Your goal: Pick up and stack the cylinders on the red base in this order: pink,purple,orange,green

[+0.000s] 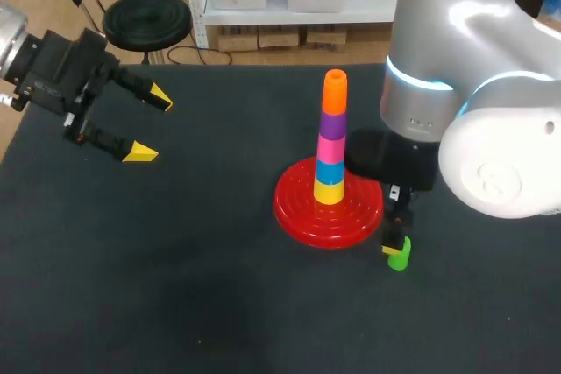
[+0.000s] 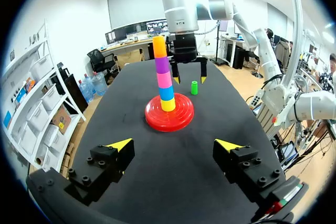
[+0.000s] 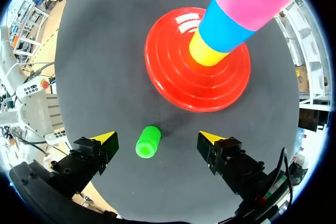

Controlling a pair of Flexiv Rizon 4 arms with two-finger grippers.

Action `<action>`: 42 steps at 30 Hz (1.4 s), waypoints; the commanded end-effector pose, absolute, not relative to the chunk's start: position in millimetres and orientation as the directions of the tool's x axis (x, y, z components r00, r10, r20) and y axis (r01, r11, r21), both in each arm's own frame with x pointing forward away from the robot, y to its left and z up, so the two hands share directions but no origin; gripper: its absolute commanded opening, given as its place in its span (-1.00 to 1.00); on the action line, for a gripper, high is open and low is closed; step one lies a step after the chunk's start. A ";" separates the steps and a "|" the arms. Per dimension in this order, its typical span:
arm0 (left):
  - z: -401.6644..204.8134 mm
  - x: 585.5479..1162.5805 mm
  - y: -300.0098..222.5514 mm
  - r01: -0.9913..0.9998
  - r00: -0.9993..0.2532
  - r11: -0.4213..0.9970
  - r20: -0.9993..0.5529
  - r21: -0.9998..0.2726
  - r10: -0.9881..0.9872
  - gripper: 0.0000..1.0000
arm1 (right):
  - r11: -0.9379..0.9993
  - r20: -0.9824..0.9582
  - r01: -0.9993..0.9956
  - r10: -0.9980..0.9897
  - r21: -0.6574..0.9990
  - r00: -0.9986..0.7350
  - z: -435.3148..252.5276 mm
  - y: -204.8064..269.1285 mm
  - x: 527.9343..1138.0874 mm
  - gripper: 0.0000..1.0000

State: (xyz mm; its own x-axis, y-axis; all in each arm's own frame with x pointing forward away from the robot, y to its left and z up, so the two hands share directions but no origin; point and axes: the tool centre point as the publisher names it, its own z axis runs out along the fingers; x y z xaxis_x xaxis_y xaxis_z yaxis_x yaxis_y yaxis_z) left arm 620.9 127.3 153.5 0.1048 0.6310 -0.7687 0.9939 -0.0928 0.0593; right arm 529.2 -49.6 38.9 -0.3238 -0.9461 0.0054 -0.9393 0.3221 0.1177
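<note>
On the red base [image 1: 302, 208] [image 2: 184, 115] [image 3: 173, 72] stands a stack of cylinders [image 1: 331, 142] [image 2: 164, 74]: yellow, blue, pink, purple, with orange on top. A green cylinder [image 1: 399, 257] [image 2: 194, 87] [image 3: 148, 141] stands alone on the table to the right of the base. My right gripper [image 1: 394, 238] [image 3: 157, 139] hangs open just over it, the cylinder between its fingertips without either touching. My left gripper [image 1: 147, 124] [image 2: 173, 144] is open and empty, far off over the table's left part.
The dark table [image 1: 175, 286] holds nothing else. My right arm's large body [image 1: 473, 111] stands close to the stack's right side.
</note>
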 end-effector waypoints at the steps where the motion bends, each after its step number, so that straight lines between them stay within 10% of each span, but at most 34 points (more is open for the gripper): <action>1: 152.6 619.7 127.9 0.994 0.107 -0.091 -0.770 0.064 0.629 1.00 | 0.328 0.014 -0.937 -0.944 0.118 -0.328 36.9 -49.6 527.2 1.00; 42: 152.6 619.7 127.9 0.994 0.107 -0.091 -0.770 0.064 0.629 1.00 | 0.356 0.003 -0.929 -0.934 0.104 -0.358 9.2 -54.3 511.3 1.00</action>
State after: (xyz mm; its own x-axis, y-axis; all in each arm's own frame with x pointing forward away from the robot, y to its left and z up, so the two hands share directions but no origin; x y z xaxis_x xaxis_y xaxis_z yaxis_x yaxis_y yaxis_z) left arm 620.9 127.3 153.5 0.1047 0.6310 -0.7687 0.9939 -0.0928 0.0592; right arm 514.2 -53.0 9.2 -0.3550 -0.9349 0.0070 -0.9285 0.3534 0.1144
